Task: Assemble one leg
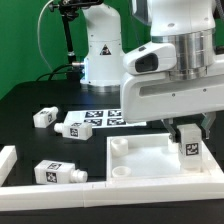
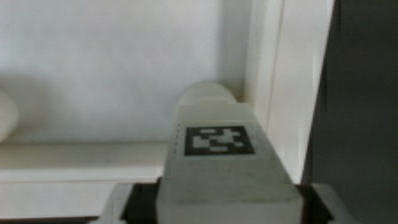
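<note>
— So where's the leg [image 1: 189, 146]?
— Lower right of the exterior frame, upright at the white panel's [image 1: 150, 160] corner, jaws clamped on it.
— Others?
— Three lie on the counter [image 1: 30, 95].

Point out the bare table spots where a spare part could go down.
Free: the dark table on the exterior view's left, behind the far loose leg; also the strip between the marker board and the near leg. Crowded: the panel corner, where the tool holds a leg.
</note>
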`<action>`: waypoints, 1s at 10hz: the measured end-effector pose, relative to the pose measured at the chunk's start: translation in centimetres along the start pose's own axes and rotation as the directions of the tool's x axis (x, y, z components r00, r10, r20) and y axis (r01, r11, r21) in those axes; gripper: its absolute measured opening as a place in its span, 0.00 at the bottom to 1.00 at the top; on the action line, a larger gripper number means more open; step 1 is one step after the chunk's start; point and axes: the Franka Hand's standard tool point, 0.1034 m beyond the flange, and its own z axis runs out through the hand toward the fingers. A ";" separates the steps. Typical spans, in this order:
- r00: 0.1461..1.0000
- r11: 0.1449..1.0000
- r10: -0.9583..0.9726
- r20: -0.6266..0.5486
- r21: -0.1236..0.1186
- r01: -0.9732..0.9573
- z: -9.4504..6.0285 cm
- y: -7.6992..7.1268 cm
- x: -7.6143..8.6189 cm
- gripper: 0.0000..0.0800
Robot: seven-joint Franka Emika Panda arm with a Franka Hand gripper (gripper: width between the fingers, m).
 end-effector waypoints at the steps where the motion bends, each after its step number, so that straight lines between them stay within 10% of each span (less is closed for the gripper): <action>1: 0.993 0.993 0.118 -0.003 0.000 -0.118 0.0 -0.1 0.0 0.36; 3: 0.881 0.881 0.472 -0.019 -0.015 -0.472 0.1 -0.3 -0.1 0.36; 5: 0.512 0.512 0.859 -0.024 -0.002 -0.859 0.2 -0.8 -0.2 0.36; 7: 0.354 0.353 0.935 0.000 0.014 -0.935 0.1 -0.6 -0.1 0.36; 9: 0.412 0.412 0.911 -0.001 0.013 -0.911 0.1 -0.6 -0.1 0.36; 10: 0.558 0.558 0.829 -0.016 0.002 -0.830 0.2 -0.6 -0.3 0.58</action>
